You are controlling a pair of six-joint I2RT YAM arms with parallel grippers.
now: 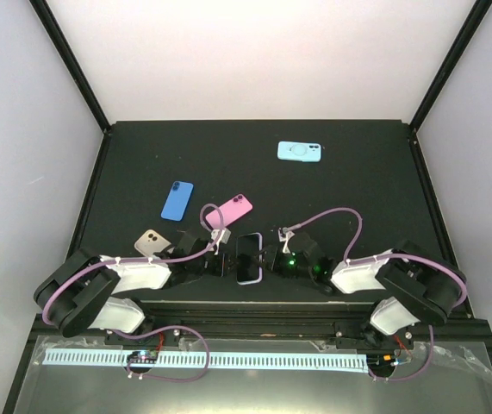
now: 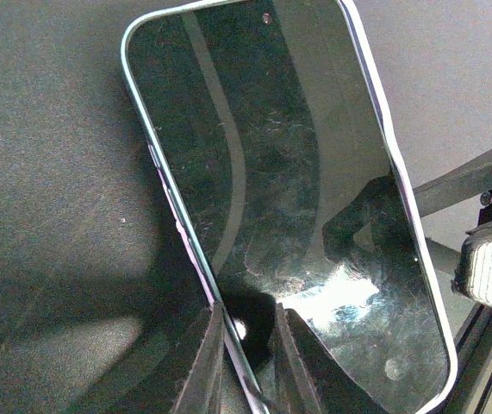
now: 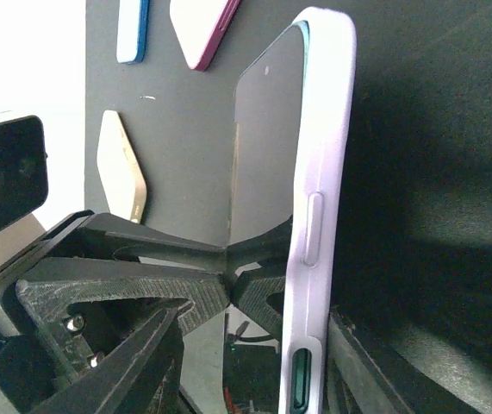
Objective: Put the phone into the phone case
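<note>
I have the phone (image 1: 249,257) near the middle of the tabletop's near edge, its long axis pointing at the far edge, and it looks partly seated in the lilac case (image 3: 314,216). My left tool (image 2: 246,332) pinches its left long edge. The right tool (image 1: 273,259) straddles the right edge, but it is not gripping.

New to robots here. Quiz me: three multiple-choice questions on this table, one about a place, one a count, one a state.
1. The light blue item lies: A) on the far right part of the mat; B) at the near edge; C) in a gripper.
2. Phone-shaped items lying loose: A) two; B) four; C) six.
3. The middle phone is: A) lying untouched; B) gripped by the left gripper only; C) face down.
Answers: 1A, it sits alone at the back right. 2B, blue item, pink item, beige item, light blue. 3B, only the left fingers clamp it.
</note>
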